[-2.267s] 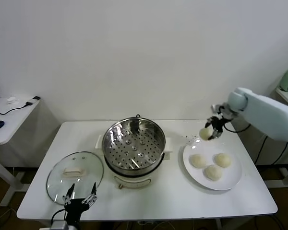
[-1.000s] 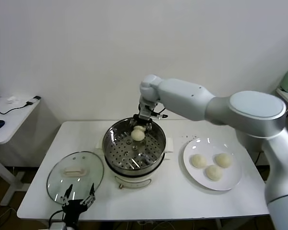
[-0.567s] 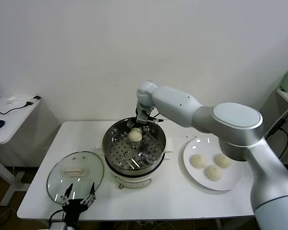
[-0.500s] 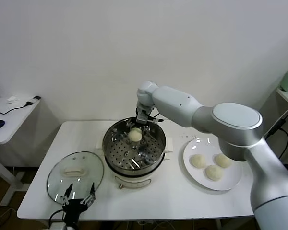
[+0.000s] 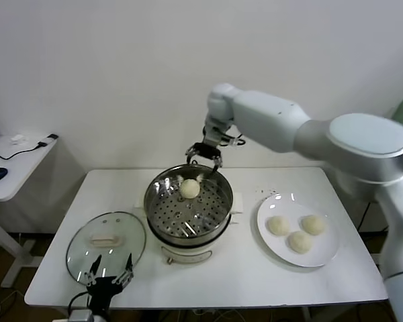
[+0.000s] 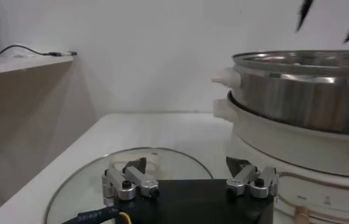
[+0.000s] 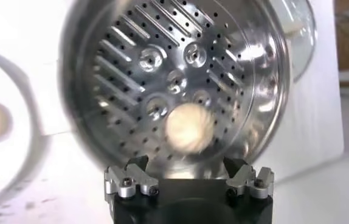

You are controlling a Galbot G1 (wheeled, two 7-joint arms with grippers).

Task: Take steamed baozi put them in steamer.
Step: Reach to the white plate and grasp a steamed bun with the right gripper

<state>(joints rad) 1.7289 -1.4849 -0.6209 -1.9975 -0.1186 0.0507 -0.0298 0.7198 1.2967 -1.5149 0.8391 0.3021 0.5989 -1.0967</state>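
1. We see the right gripper hanging above the far rim of the steamer, its fingers spread wide with nothing between them
2. One steamed baozi lies on the perforated tray inside the steamer, toward the far side, below the right gripper and clear of it
3. In the right wrist view we look straight down onto that bun, resting among the holes of the tray, with the fingertips apart on either side of the view
4. Three more buns lie on the white plate at the robot's right of the steamer: one nearest the pot, one beside it, one closer to the table's front edge
5. The left gripper waits low at the front edge of the table, jaws wide and holding nothing, just in front of the glass lid
6. From the left wrist view we see its fingers parted over the lid, with the steamer wall rising near by on its white base
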